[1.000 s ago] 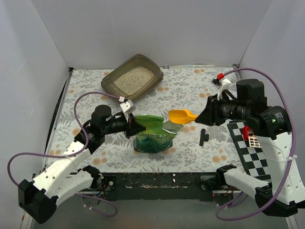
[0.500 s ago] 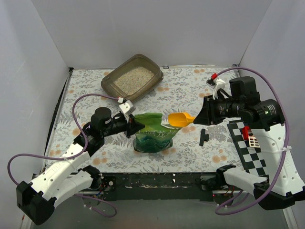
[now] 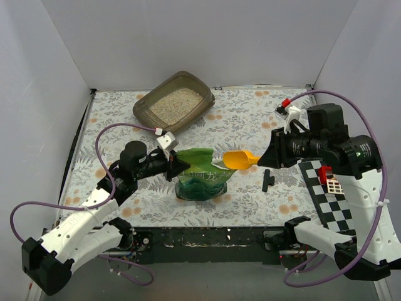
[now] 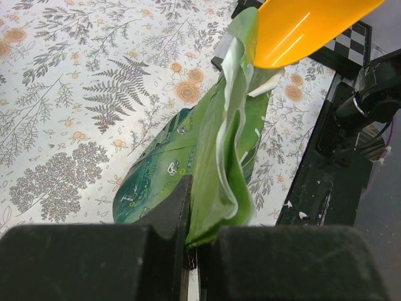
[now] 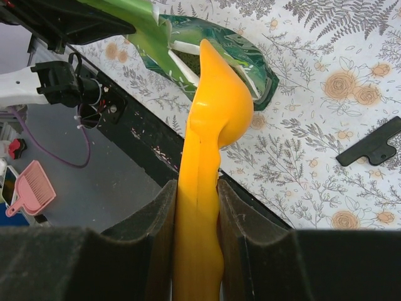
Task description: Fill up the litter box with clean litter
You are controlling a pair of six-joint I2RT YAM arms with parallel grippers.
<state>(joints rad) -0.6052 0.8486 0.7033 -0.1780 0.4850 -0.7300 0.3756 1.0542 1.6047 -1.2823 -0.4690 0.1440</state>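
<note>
Left arm (image 3: 75, 229), right arm (image 3: 369, 200): white shells, black joints — purple cables (image 3: 125, 123) looping; tool fingers (image 5: 94, 263) black, padded.

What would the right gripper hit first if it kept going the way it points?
Probably the green bag: the yellow scoop held in the right gripper points at its open mouth, though depth is unclear.

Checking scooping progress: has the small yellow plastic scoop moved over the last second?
Yes: the scoop shifted slightly down the overhead view, closer to the small black plastic clip.
</note>
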